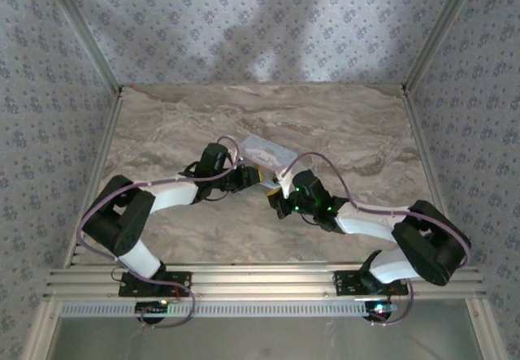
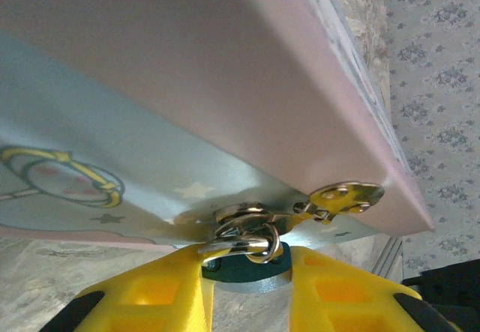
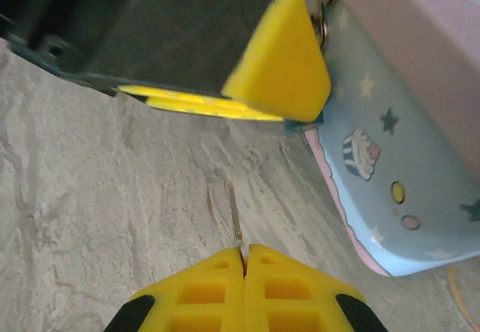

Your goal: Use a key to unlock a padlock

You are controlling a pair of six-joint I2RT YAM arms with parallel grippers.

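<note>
The padlock (image 2: 246,269), a tiny dark bluish-grey block, hangs by its silver shackle (image 2: 238,242) from the hasp of the light blue cartoon tin box (image 2: 112,145). My left gripper (image 2: 247,276) is shut on the padlock, a yellow finger (image 2: 142,294) pressing on each side of its body. My right gripper (image 3: 244,255) is shut on the key (image 3: 235,216); its thin blade sticks forward over the marble table, pointing toward the left gripper's yellow finger (image 3: 279,58) and still short of it. From above, both grippers (image 1: 250,178) (image 1: 280,191) meet at the box's near edge.
The tin box (image 1: 264,152) sits mid-table on the marble top (image 1: 357,132), its hasp (image 2: 346,194) near the padlock. In the right wrist view the box's side (image 3: 390,160) runs along the right. Patterned walls (image 1: 260,19) enclose the table on three sides.
</note>
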